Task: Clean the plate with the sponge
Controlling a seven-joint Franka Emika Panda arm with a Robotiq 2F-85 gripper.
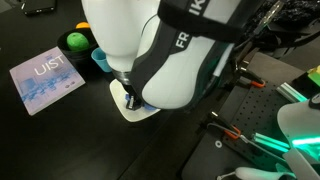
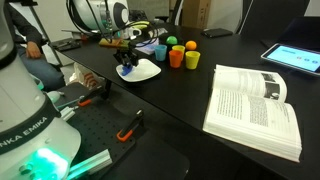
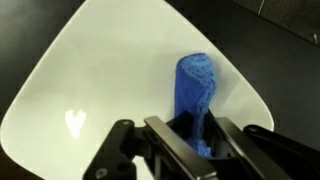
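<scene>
The white plate (image 3: 110, 90) fills the wrist view; it also shows in both exterior views (image 1: 138, 112) (image 2: 145, 72) on the black table. My gripper (image 3: 192, 140) is shut on the blue sponge (image 3: 194, 85) and holds it down on the plate's surface, right of its middle. In an exterior view the gripper (image 1: 130, 98) stands over the plate's near-left part, with the arm hiding most of the plate. In an exterior view the gripper (image 2: 128, 63) is on the plate and the sponge (image 2: 128, 70) is a small blue patch under it.
A pale purple booklet (image 1: 45, 80) lies beside the plate. A green ball (image 1: 76, 41) and a light blue cup (image 1: 100, 60) stand behind it. An orange cup and an open book (image 2: 255, 105) are on the table. Clamps (image 2: 128, 127) sit at the table edge.
</scene>
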